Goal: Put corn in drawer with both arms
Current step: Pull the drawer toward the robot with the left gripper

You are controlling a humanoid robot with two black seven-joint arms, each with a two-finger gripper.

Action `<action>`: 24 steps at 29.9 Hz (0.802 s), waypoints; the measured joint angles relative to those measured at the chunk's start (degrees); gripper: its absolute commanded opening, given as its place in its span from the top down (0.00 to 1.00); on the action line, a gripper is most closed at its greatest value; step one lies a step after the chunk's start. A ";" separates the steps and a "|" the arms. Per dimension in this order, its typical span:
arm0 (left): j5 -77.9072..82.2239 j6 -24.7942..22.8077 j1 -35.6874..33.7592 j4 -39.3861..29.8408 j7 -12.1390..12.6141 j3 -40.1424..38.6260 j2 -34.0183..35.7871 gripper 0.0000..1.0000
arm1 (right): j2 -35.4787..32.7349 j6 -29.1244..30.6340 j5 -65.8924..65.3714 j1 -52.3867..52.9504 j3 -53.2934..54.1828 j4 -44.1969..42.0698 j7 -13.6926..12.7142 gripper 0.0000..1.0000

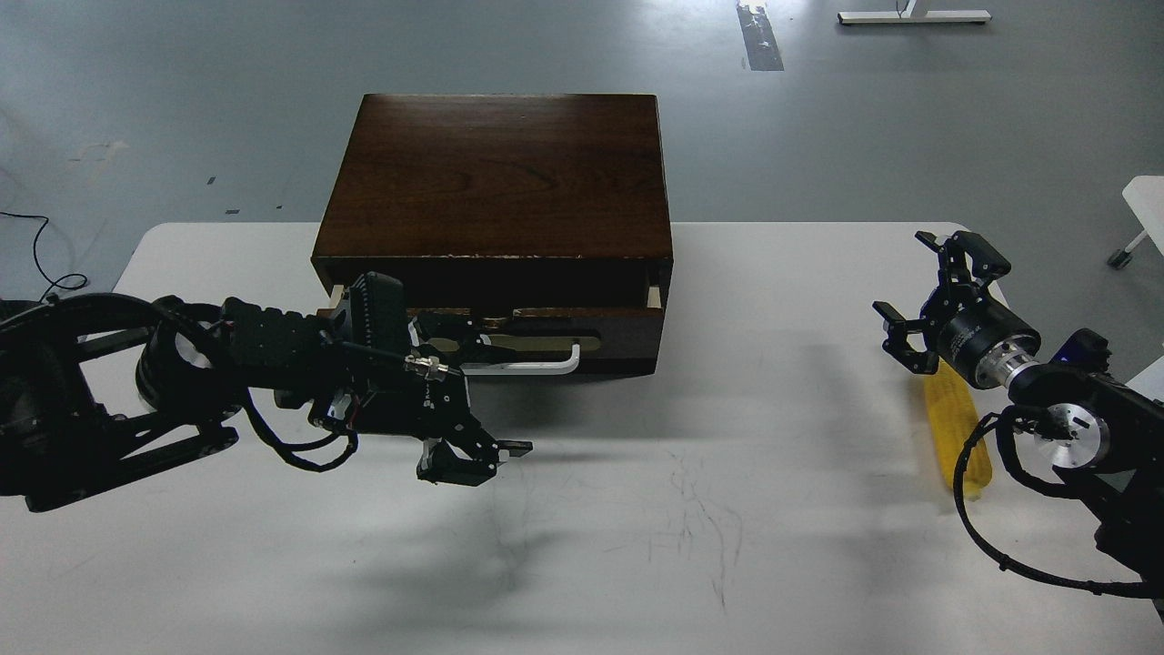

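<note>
Left gripper (486, 341), jaw state indiscernible, meets the slightly open drawer (546, 341) handle (536, 364) at 12 o'clock; right gripper (937, 300) gapes empty at 3 o'clock above corn (955, 428) on table (682, 509). No legible writing.

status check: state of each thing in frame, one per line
drawer: pulled out only a crack, front near the box
white handle: left claw's fingers at its left part
corn: lying flat on the table, right side, not held
left claw: at the handle; open or shut, cannot tell
right claw: open, empty, above the far end of the corn
wooden box: upright on the table
</note>
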 measured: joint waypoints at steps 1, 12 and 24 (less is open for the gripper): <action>0.00 0.00 0.04 -0.26 -0.22 0.00 0.19 0.02 | 0.00 0.00 0.00 0.00 0.00 0.01 0.00 0.00; 0.01 0.06 0.53 -2.74 -0.97 -0.09 2.77 0.02 | 0.00 0.00 0.00 -0.07 0.00 0.01 0.00 0.00; 0.04 0.09 1.60 -4.66 -0.64 -0.19 4.77 0.02 | 0.51 0.00 0.00 -0.34 0.00 -0.02 0.00 0.00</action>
